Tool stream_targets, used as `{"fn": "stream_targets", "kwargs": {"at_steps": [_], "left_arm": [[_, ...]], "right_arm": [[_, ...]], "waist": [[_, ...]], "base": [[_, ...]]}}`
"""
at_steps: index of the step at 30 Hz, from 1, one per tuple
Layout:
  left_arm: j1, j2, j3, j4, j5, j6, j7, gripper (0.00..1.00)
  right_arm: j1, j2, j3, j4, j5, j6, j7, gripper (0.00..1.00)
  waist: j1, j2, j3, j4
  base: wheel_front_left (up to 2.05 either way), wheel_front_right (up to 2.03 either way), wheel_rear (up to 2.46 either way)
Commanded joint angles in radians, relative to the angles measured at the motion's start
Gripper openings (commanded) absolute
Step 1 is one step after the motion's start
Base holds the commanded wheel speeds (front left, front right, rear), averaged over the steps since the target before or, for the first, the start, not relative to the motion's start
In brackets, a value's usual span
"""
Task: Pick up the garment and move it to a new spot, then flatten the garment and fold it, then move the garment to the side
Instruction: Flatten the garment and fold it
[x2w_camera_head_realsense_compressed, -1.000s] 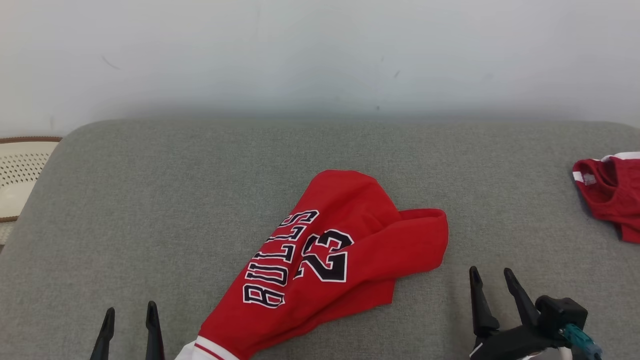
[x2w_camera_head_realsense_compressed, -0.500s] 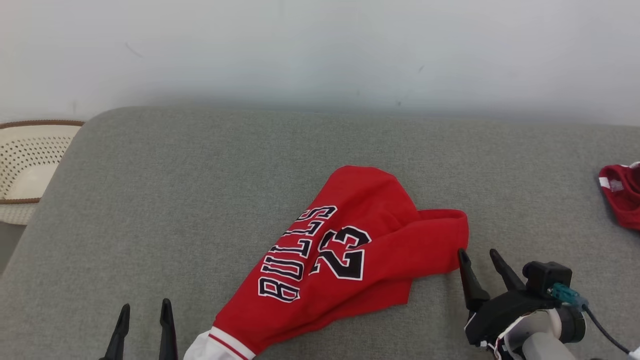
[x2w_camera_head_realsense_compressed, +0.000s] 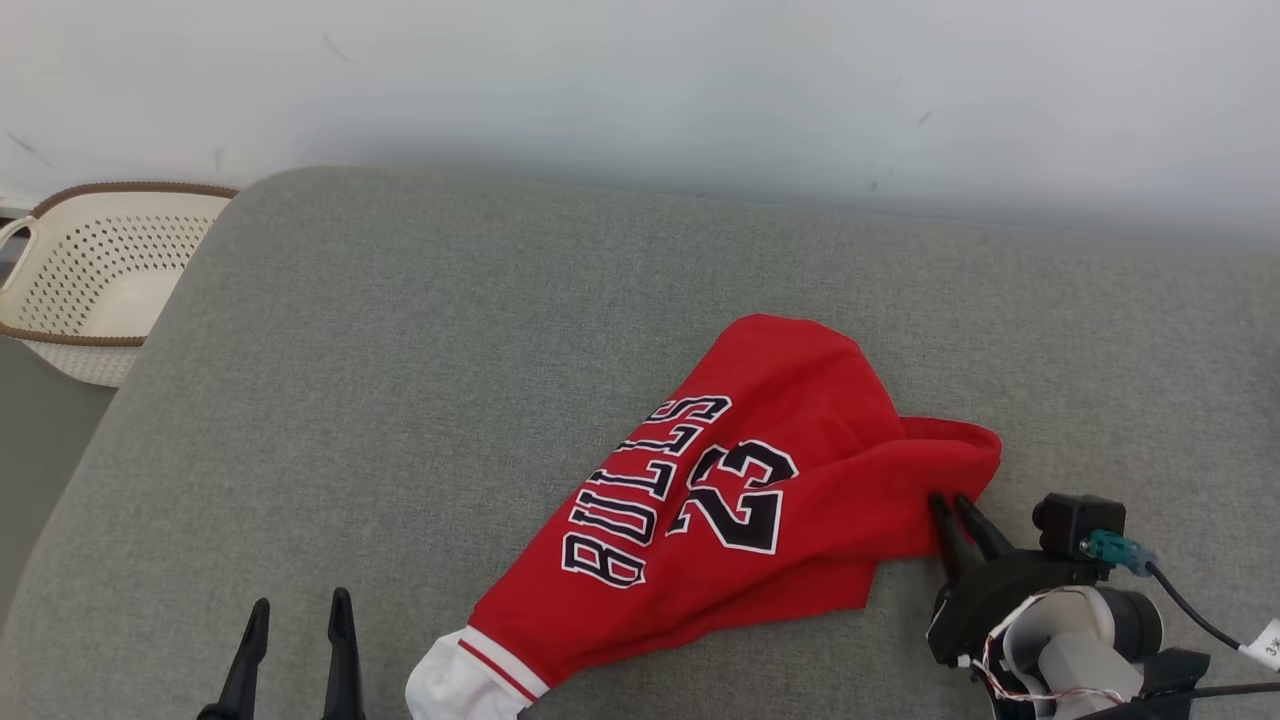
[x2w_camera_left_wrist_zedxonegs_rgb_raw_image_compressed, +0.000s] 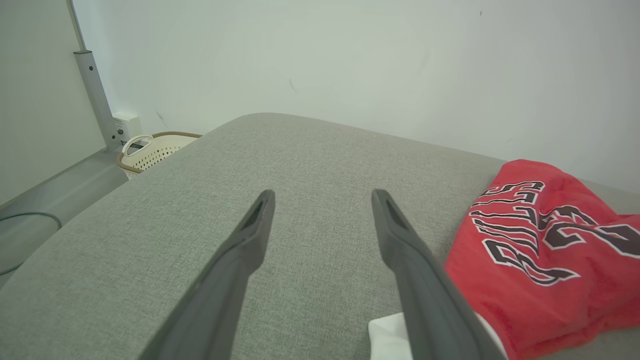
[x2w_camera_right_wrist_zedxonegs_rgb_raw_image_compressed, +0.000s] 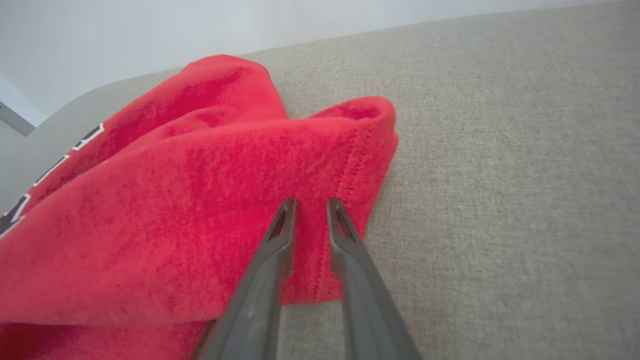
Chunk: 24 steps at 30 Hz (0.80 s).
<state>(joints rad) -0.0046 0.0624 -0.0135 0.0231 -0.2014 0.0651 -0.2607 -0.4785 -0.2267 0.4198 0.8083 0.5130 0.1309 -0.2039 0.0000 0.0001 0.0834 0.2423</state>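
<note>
Since the garment must first be lifted to a new spot, the right end effector (x2w_camera_right_wrist_zedxonegs_rgb_raw_image_compressed: 310, 205) is closing on the stitched hem of the red Bulls jersey (x2w_camera_head_realsense_compressed: 760, 440), cloth between its fingers. The jersey lies crumpled toward the front right of the grey mattress (x2w_camera_head_realsense_compressed: 450, 350). The left end effector (x2w_camera_head_realsense_compressed: 300, 600) hovers released by the front edge, near the white trim (x2w_camera_head_realsense_compressed: 455, 685). How much cloth the pinch will hold is hidden under the fold. A perforated laundry basket (x2w_camera_head_realsense_compressed: 100, 270), partly cut off, stands beyond the left edge.
</note>
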Motion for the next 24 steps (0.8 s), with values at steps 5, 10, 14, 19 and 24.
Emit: {"fn": "stream_targets", "kwargs": {"at_steps": [5, 10, 14, 19, 24], "left_arm": [[0.003, -0.005, 0.018, 0.014, 0.007, -0.002, -0.003, 1.0], [0.016, -0.009, 0.025, 0.017, 0.006, -0.007, -0.003, 1.0], [0.027, -0.01, 0.028, 0.014, 0.005, -0.004, -0.003, 1.0], [0.031, -0.011, 0.026, 0.011, -0.003, -0.005, -0.003, 1.0], [0.03, -0.011, 0.027, 0.013, -0.006, -0.005, -0.003, 1.0]], "right_arm": [[-0.016, -0.007, 0.036, -0.018, 0.028, 0.0, -0.048, 0.0], [-0.013, -0.032, 0.044, -0.109, 0.044, 0.0, -0.061, 0.0], [-0.006, -0.052, 0.025, -0.182, 0.058, 0.0, -0.061, 0.0], [0.027, -0.082, 0.028, -0.222, 0.068, 0.0, -0.043, 0.0], [0.047, -0.082, 0.023, -0.224, 0.062, 0.0, -0.031, 1.0]], "waist": [[0.0, -0.0001, -0.015, -0.015], [0.0, -0.0001, -0.042, -0.047], [0.0, -0.0001, -0.052, -0.066], [0.0, -0.0001, -0.053, -0.082], [0.0, -0.0001, -0.051, -0.089]], "base": [[0.0, 0.0, 0.0], [0.0, 0.0, 0.0], [0.0, 0.0, 0.0], [0.0, 0.0, 0.0], [0.0, 0.0, 0.0]]}}
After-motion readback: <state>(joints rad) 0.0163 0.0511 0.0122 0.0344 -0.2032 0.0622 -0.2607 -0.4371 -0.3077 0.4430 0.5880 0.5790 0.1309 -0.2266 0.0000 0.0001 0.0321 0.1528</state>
